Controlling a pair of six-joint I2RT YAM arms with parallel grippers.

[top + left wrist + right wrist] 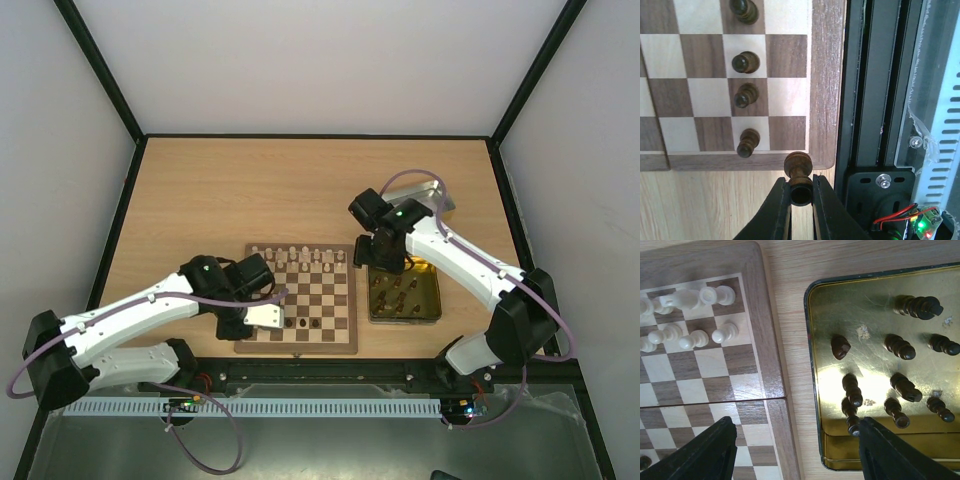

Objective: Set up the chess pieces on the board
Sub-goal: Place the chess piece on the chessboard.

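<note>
Pale wood-grain table (300,190) carries everything, walled in by white panels on black frame bars. Two white-and-black arms reach in from the near edge: the left arm (130,310) bends towards the board's near left corner, and the right arm (470,265) bends over the far end of the gold tin.

Next in size, the board (325,290) lies at the middle of the table's near side, with dark and cream checks inside a mid-brown border. Just to its right, apart from it, sits the gold tin (437,295). A grey metal tin (443,203) shows partly behind the right arm.

Cream chess pieces (300,258) stand in two rows along the board's far side. Four dark pawns (745,95) stand in a line one row in from the near edge. About nine dark pieces (900,346) lie on their sides in the gold tin.

Seen from the left wrist, the left gripper (801,187) has its jaws pinching the stem of one dark pawn (798,164), which hangs over the board's border at the corner, in line with the four.

In the right wrist view, the right gripper (795,450) holds its jaws spread wide and empty, one finger over the board's edge and the other over the tin.

A small green light (921,226) glows on a circuit board by the rail; any print on it is too small to read.
</note>
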